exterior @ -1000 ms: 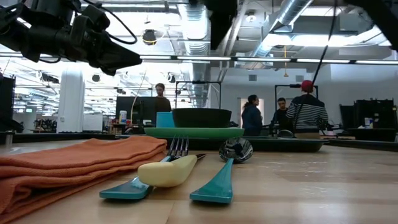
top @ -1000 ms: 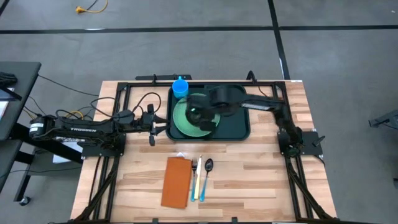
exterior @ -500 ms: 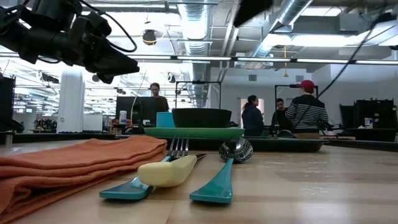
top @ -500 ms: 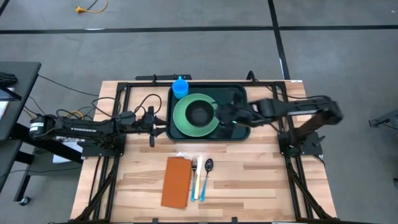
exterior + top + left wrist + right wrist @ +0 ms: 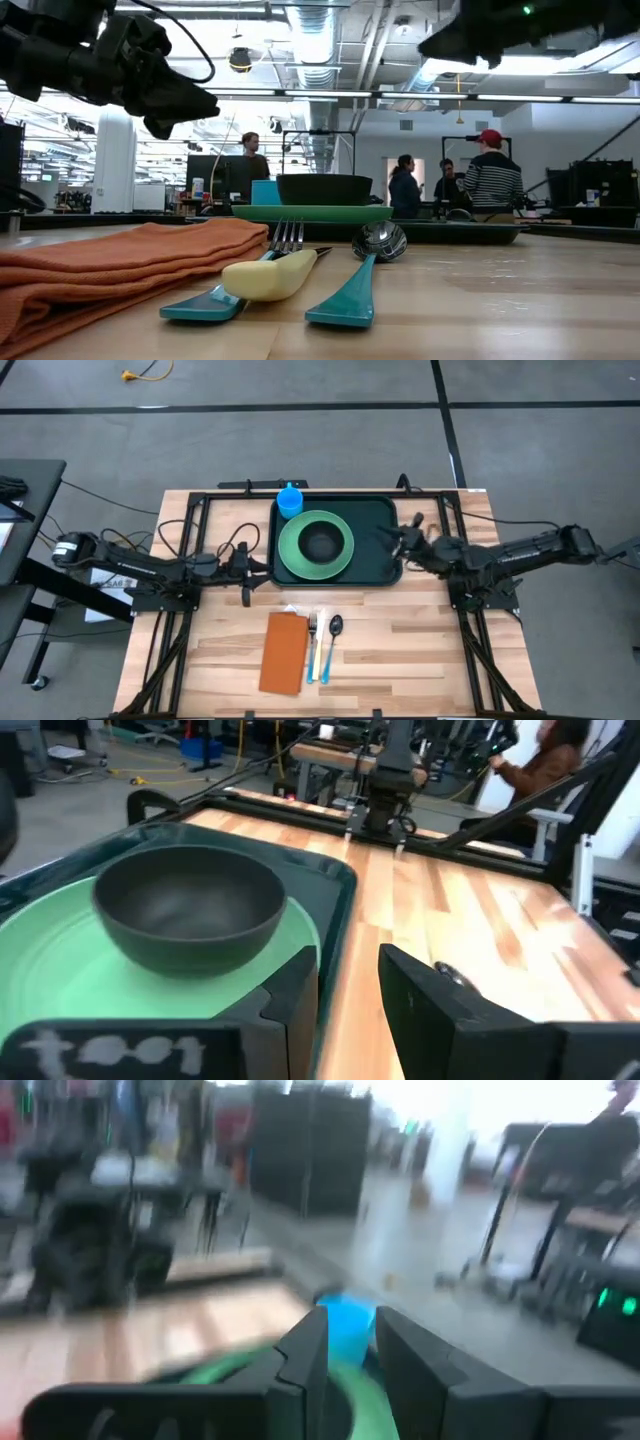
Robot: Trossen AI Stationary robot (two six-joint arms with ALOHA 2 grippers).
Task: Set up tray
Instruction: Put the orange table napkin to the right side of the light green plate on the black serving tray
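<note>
**Tray loaded at far centre, both arms off to the sides**

High view: the tray (image 5: 385,530) sits at the far middle of the surface (image 5: 420,640), holding a light-green plate (image 5: 316,546) w/ a dark bowl (image 5: 319,541) on it and a blue cup (image 5: 289,501) in its far-left corner. Left gripper (image 5: 258,567) is just beside the tray's left rim; right gripper (image 5: 392,542) is over the right rim. Nearer the front edge – an orange napkin (image 5: 285,652), fork (image 5: 314,650), knife (image 5: 320,648), spoon (image 5: 333,643) side by side.

Low view: cutlery and napkin up front, tray stack behind; people stand in the room beyond.

Left wrist view: fingers (image 5: 296,990) narrowly apart, holding nothing, bowl and plate just ahead.

Right wrist view: fingers (image 5: 306,1345) narrowly apart – empty; cup ahead.
</note>
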